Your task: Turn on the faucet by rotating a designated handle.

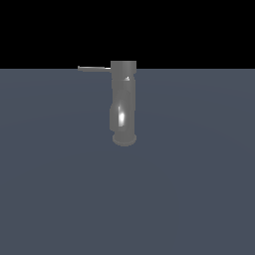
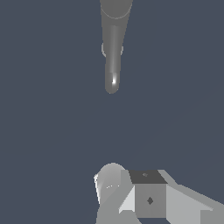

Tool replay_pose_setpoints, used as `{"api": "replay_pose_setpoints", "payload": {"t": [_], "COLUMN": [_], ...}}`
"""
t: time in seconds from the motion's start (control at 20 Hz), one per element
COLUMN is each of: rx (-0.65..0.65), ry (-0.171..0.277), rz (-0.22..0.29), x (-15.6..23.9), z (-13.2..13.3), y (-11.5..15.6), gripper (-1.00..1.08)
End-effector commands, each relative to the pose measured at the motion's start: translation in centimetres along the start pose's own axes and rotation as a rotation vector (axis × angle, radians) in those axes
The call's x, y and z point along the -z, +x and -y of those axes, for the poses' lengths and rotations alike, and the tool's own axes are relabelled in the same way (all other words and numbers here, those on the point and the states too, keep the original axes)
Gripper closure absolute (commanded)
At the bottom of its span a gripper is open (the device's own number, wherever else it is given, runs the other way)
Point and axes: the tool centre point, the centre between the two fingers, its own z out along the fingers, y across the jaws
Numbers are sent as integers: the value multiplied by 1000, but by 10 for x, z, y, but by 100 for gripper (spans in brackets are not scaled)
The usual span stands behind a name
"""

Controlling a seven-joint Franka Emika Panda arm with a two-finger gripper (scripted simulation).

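In the exterior view the faucet [image 1: 123, 107] is a glossy grey column with a squarish cap on top and a wider round end below. The handle [image 1: 94, 68] is a thin flat bar that sticks out from the cap toward the exterior view's left. My gripper does not show in that view. In the wrist view the faucet [image 2: 113, 48] is a long grey tube with a bright highlight. Pale grey blocky parts of my gripper [image 2: 131, 197] show well apart from it. I cannot tell how the fingers stand. The handle is out of the wrist view.
A flat blue-grey floor [image 1: 199, 189] spreads all around the faucet, with a black background above it.
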Motion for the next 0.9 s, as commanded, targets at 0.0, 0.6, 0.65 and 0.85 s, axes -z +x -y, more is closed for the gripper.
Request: {"api": "replay_pose_setpoints", "payload": {"t": [0.0, 0.6, 0.65, 0.85], "rx": [-4, -120, -137, -217], "ry": [1, 15, 17, 26], "rz": [0, -2, -2, -2], "x": [0, 3, 3, 3], "z": [0, 6, 6, 11], "y": [1, 31, 35, 56], "gripper": [108, 108, 108, 108]}}
